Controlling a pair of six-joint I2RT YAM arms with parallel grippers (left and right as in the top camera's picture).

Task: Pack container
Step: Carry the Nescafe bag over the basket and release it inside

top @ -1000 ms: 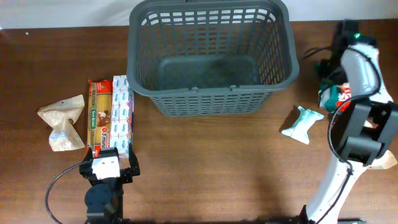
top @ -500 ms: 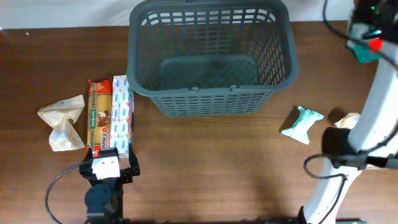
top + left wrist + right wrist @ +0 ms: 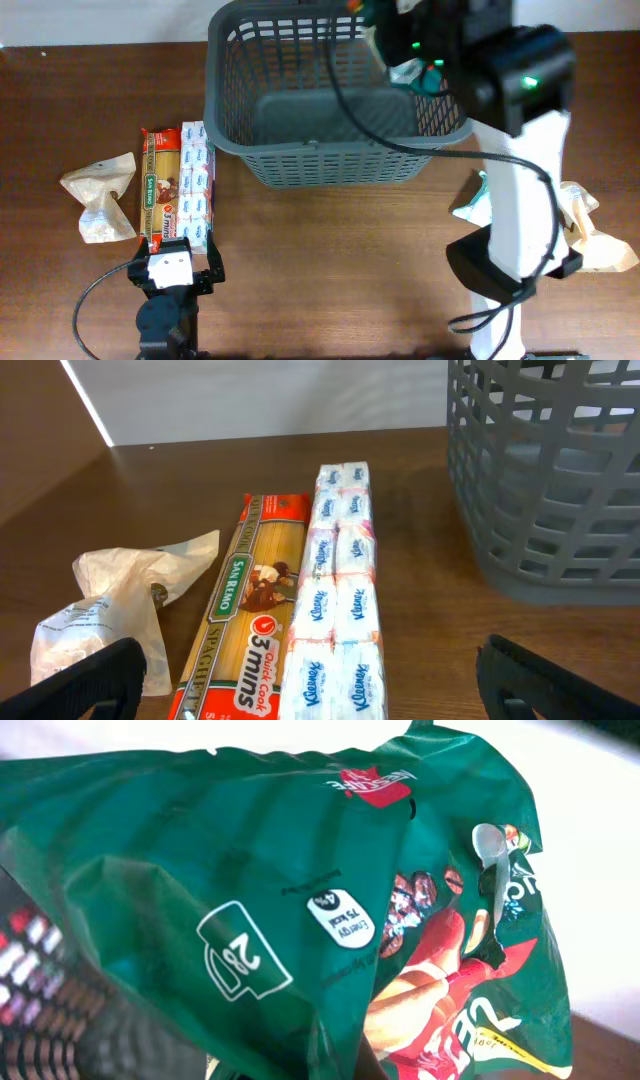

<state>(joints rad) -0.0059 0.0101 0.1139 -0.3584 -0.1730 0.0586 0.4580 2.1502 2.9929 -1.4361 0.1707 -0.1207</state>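
Two things first, Mei: where is the basket [image 3: 300, 165], and how does it lie?

At the back middle of the table [image 3: 330, 280], Jon, mouth up. Its long axis runs left to right, with one long wall facing the arms' bases.

What has changed in the last second?

Only the right arm. A second ago it was out over the table's right side, by the teal packet [image 3: 468, 208]. Half a second ago it was lifted at the far right edge. Now its head hangs over the basket's right rear corner. Basket, spaghetti [image 3: 155, 190], tissues [image 3: 197, 185] and left arm lie as they did.

And the right claw [image 3: 405, 62]?

Clenched on a green packet [image 3: 300, 920], by the look of it. The packet hangs from the claw above the basket and fills the wrist view. It hides the fingers, so I cannot tell how wide they stand.

The left claw [image 3: 315, 685]?

Spread wide, holding nothing, low at the near left, just short of the near ends of the spaghetti and tissues. Those two lie side by side, touching, lengthwise away from the claw, the spaghetti on the left. A crumpled beige bag [image 3: 110, 610] lies further left.
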